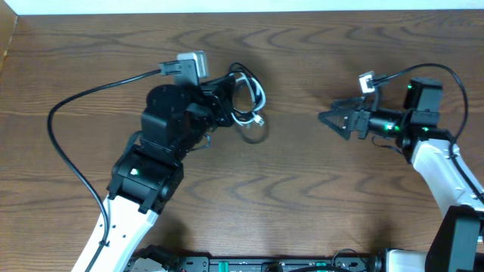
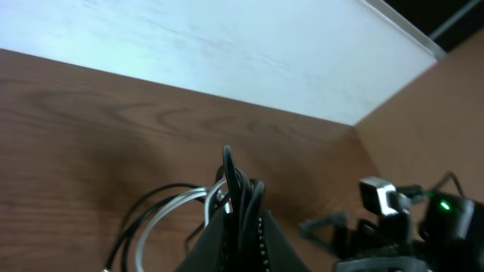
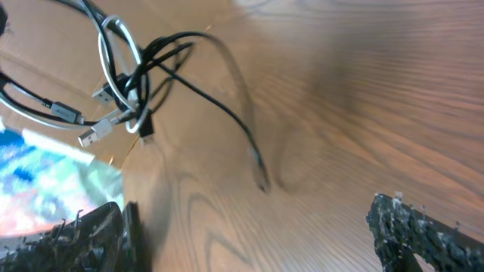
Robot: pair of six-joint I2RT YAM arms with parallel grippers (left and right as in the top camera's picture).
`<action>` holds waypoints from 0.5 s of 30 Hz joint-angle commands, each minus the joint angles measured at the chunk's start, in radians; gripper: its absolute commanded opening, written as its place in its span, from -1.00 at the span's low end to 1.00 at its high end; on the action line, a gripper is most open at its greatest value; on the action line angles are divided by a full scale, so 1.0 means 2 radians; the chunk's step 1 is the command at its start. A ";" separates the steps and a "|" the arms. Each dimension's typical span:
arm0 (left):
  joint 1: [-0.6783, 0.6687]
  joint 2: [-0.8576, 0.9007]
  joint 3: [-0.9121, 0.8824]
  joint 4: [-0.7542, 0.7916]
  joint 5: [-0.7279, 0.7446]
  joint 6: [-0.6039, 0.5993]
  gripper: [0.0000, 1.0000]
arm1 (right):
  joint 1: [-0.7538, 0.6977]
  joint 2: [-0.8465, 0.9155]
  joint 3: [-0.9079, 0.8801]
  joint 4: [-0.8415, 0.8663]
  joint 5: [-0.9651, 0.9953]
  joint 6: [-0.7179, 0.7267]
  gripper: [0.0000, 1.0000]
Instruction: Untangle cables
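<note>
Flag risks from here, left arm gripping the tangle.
1. Left gripper, jaws shut, grips the tangled cables; pulling may tighten the knot.
2. Right gripper is open and apart from them; with the loops crossed, it may catch the wrong strand.

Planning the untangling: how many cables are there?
At least 3. Black and white cables, looped together in one tangle held in the left jaws. More could be hidden inside it.

Looking around, I can't read anything: no word, brand, label, number or sign shows on the cables [image 1: 246, 97] or on the bench [image 1: 302, 204].
</note>
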 commanded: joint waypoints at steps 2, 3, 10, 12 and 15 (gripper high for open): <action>-0.021 0.015 0.022 0.005 -0.005 0.005 -0.85 | 0.041 0.003 -0.002 0.013 -0.023 0.000 0.98; -0.025 0.021 0.022 0.006 -0.005 0.005 -0.85 | 0.052 0.003 -0.002 0.019 -0.023 0.000 0.98; -0.051 0.052 0.022 0.025 -0.005 0.005 -0.85 | 0.105 0.003 -0.002 0.061 0.067 0.065 0.98; -0.058 0.056 0.022 0.032 -0.005 0.005 -0.85 | 0.115 0.003 -0.002 0.061 0.091 0.064 0.99; -0.065 0.056 0.022 0.041 -0.005 0.005 -0.85 | 0.129 0.003 -0.002 0.062 0.118 0.066 0.98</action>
